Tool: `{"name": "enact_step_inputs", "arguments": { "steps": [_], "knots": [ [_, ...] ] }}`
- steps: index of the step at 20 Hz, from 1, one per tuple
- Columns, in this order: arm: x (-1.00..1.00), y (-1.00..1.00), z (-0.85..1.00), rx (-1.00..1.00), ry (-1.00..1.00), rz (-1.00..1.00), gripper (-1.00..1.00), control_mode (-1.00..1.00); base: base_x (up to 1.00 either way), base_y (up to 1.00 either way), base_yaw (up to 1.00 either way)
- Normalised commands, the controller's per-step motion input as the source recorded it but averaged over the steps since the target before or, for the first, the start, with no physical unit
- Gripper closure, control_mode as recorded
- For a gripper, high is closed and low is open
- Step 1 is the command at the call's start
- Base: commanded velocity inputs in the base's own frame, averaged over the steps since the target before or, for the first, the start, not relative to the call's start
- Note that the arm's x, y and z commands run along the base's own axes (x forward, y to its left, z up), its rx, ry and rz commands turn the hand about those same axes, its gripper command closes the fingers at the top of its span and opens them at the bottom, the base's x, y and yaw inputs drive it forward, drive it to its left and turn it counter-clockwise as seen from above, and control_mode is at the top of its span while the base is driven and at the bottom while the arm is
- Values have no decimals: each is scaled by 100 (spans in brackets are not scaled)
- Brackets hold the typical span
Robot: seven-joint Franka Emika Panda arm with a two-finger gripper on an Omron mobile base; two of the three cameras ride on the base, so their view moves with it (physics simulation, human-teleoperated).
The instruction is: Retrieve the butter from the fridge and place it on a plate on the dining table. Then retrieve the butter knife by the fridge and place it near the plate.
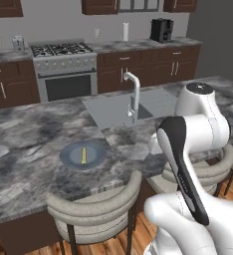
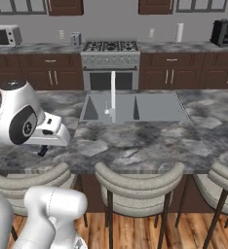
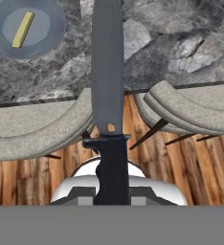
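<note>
Grey marbled stone tops the dining table (image 1: 29, 144), which fills the middle of the left base view with dark brown cabinets and a steel stove (image 1: 64, 67) along the back wall. On that top, left of centre in the left base view, lies the plate (image 1: 83, 155), round and grey-blue, with the butter (image 1: 84, 155) resting on its lighter centre as a thin yellow stick. In the hand view the same plate (image 3: 28, 29) sits in the upper left corner, the butter (image 3: 23, 29) lying tilted across it.

Down the middle of the hand view runs the butter knife (image 3: 107, 95), its grey blade reaching to the top edge and its black handle sitting at the bottom, where the gripper (image 3: 113, 191) is pinched tight on the handle. The blade crosses the table's edge and the wooden floor (image 3: 61, 177) below. In the right base view the gripper (image 2: 43, 150) shows as a dark tip under the white wrist at the left.

Curved beige stools (image 1: 96, 204) stand along the near edge of the table, and a sink (image 1: 131, 107) with a tall faucet (image 1: 134, 92) is set into it further back.
</note>
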Motion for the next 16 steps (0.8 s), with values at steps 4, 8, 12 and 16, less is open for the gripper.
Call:
{"name": "enact_step_inputs", "arguments": {
  "steps": [4, 8, 12, 16],
  "knots": [
    [5, 2, -3, 0, 0, 0, 100, -100, 0, 0, 3],
    [63, 2, -13, 5, 0, 1, 100, -100, 0, 0, 0],
    [72, 6, -8, 4, 0, 2, 100, -100, 0, 0, 0],
    [74, 9, -23, 2, -1, 0, 100, -100, 0, 0, 0]
  ]
}}
